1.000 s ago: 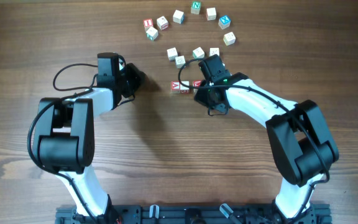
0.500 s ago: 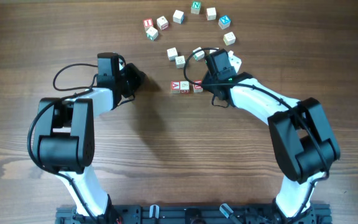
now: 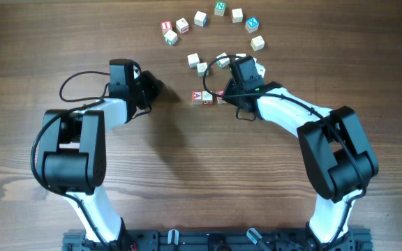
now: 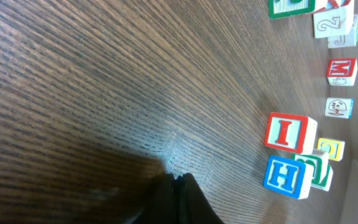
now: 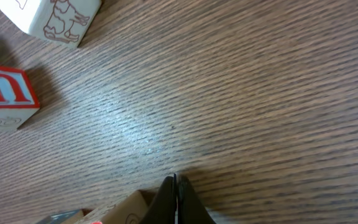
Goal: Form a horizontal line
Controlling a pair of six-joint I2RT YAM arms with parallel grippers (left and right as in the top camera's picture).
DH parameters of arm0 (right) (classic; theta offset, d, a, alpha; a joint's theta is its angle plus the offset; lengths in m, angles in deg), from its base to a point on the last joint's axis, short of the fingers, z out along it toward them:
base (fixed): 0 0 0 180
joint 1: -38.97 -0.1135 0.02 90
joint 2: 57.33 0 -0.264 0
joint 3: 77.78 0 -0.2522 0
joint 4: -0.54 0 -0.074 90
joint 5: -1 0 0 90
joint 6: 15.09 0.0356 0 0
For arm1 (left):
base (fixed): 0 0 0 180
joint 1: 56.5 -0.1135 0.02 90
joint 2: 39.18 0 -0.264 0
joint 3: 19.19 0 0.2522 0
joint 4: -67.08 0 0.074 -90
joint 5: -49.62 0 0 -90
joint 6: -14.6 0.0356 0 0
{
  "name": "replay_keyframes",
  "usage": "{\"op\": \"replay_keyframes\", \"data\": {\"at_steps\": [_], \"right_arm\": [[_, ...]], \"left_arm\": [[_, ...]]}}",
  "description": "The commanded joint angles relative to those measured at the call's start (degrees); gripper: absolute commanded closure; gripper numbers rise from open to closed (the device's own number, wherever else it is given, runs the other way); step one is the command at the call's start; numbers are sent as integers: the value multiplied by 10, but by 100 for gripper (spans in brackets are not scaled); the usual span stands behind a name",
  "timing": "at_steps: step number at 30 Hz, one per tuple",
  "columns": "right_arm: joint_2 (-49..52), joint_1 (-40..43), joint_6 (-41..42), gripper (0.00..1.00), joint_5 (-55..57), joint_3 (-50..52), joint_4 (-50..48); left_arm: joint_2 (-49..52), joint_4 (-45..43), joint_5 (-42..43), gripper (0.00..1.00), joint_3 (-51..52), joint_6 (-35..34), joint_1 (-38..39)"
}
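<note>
In the overhead view three small pale cubes with red printing lie side by side at mid-table: an "A"-like one (image 3: pixel 197 95), a mostly plain one (image 3: pixel 207 97), and a third (image 3: pixel 219 94) half hidden under my right gripper. My right gripper (image 3: pixel 224 93) is shut and empty, its tip at the right end of this row. In the right wrist view the shut fingers (image 5: pixel 176 185) touch the table beside a pale cube (image 5: pixel 126 210). My left gripper (image 3: pixel 156 88) is shut and empty, to the left of the row and apart from it; its fingers (image 4: pixel 178 180) rest low over bare wood.
Several other lettered cubes lie in an arc at the back (image 3: pixel 219 8) and in a cluster behind the row (image 3: pixel 195 61). The left wrist view shows a red "I" cube (image 4: pixel 288 132) and a blue "H" cube (image 4: pixel 284 175). The right wrist view shows a red "U" cube (image 5: pixel 6 93).
My right gripper swung from the near side of the row up to its right end, then edged left against the third cube. The left arm has not moved.
</note>
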Motion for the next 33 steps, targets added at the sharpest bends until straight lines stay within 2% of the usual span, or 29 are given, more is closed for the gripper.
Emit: {"op": "replay_keyframes", "data": {"at_steps": [1, 9, 14, 33], "right_arm": [[16, -2, -10, 95, -29, 6, 10], [16, -2, -9, 96, -31, 6, 16], [16, -2, 25, 96, -21, 6, 41], [15, -14, 21, 96, -42, 6, 45]], "left_arm": [[-10, 4, -14, 96, 7, 13, -2], [-10, 4, -14, 96, 7, 13, -2], [-10, 4, -15, 96, 7, 13, -2], [-10, 4, -16, 96, 7, 13, -2]]}}
